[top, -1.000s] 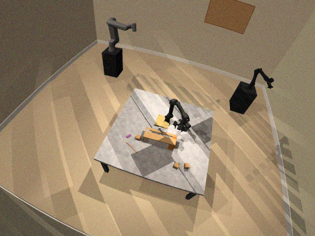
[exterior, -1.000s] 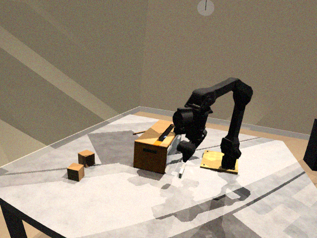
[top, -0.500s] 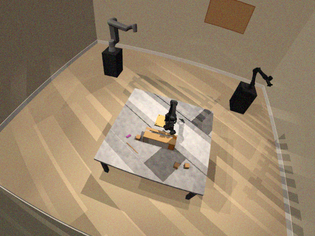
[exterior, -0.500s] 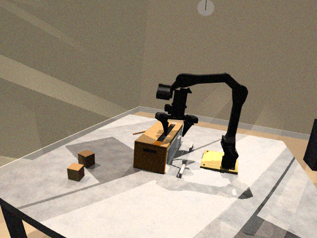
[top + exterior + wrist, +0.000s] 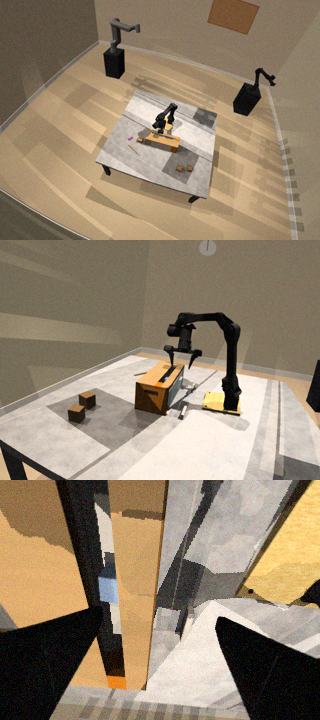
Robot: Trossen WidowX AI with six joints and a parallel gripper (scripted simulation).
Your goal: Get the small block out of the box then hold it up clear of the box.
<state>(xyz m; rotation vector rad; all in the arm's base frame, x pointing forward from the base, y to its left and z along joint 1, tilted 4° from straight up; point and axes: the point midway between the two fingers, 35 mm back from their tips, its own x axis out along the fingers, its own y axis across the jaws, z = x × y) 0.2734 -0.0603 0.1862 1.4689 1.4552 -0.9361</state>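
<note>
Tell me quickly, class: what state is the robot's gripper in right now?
Gripper: open wide, holding nothing, poised above the slot in the box top.

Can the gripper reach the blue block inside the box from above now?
Probably yes: the open gripper hangs over the box, one finger above the top slot where the blue block shows, nothing between.

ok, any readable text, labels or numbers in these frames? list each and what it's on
No readable text in any view.
Box: a dark strip on its near end face may be a label, too blurred to read.
Wall disc: one dark vertical stroke, maybe a clock hand; no numerals visible.
Brown wall panel: blank.
Two brown cubes: no marks.
</note>
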